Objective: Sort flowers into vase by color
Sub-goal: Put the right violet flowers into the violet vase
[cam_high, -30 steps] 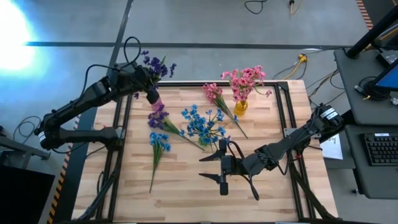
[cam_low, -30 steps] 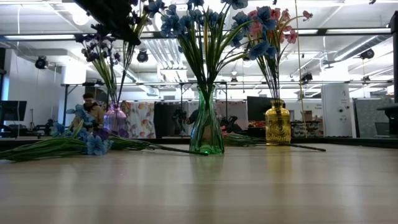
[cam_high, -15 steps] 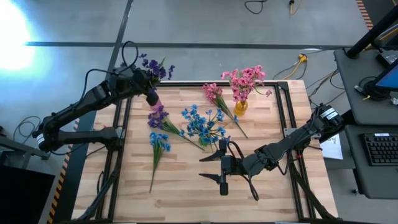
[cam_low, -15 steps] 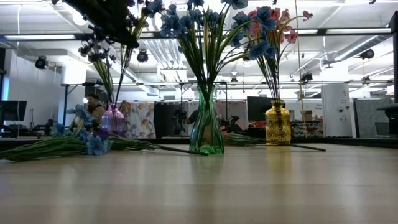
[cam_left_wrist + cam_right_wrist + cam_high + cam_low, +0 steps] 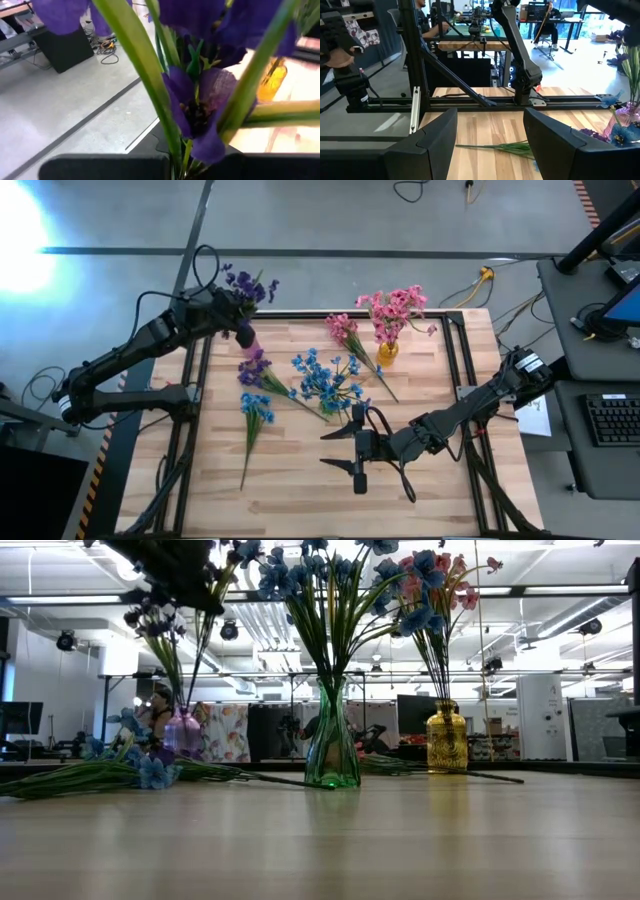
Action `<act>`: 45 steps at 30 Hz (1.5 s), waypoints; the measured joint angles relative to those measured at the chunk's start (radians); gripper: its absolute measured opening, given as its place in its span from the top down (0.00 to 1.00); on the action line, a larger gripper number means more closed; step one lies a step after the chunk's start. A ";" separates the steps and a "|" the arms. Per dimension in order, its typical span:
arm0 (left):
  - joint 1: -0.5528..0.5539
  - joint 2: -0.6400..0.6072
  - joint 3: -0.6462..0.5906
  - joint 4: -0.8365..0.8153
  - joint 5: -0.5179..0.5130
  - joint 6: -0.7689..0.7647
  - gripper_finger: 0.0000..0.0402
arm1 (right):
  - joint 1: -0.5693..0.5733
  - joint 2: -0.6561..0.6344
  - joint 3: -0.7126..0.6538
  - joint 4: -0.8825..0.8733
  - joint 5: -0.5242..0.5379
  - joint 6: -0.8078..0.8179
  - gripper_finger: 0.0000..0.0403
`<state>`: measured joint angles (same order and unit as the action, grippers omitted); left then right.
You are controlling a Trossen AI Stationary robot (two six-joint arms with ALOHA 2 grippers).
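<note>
My left gripper (image 5: 237, 318) is over the table's far left corner, shut on a purple flower sprig (image 5: 247, 284) above the purple vase (image 5: 247, 339). In the low view the sprig's stems (image 5: 178, 675) run down to that vase's neck (image 5: 185, 716). Blue flowers stand in a green vase (image 5: 332, 752), pink ones in a yellow vase (image 5: 446, 738). Loose purple (image 5: 255, 368), blue (image 5: 256, 408) and pink (image 5: 345, 330) sprigs lie flat on the table. My right gripper (image 5: 338, 448) hovers open and level near the table's middle, with nothing between its fingers. My left gripper pinches the purple sprig's green stems (image 5: 176, 150) between its two fingers, just below the blossoms (image 5: 200, 107). The fingers come from the table's left, slanting slightly down, across the stems. The sprig stands nearly upright, blossoms above the fingers, stems hanging down toward the purple vase.
Bare wooden tabletop (image 5: 300, 490) fills the near half. A black frame rail (image 5: 190, 410) runs along the table's left side. Beyond the table a desk with a keyboard (image 5: 610, 420) stands at the right. A person (image 5: 160, 705) shows in the room behind the purple vase.
My left gripper has rolled a little while staying in place, and the purple sprig's blossoms have swung slightly toward the table's left. The right arm has kept still.
</note>
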<state>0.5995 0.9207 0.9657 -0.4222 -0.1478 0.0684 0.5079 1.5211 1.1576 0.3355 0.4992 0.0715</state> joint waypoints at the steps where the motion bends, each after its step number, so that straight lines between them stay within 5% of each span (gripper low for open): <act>1: 0.000 0.000 0.000 0.005 0.000 -0.013 1.00 | 0.000 0.000 0.000 0.000 0.000 0.000 0.45; 9: 0.001 -0.002 0.000 0.001 -0.074 -0.054 1.00 | 0.000 0.000 0.000 -0.002 0.000 0.008 0.45; 45: 0.000 -0.002 -0.061 0.026 -0.078 -0.079 1.00 | 0.000 0.000 0.000 -0.010 0.000 0.008 0.45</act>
<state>0.5995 0.9184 0.9043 -0.3962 -0.2256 -0.0101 0.5079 1.5211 1.1576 0.3260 0.4995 0.0792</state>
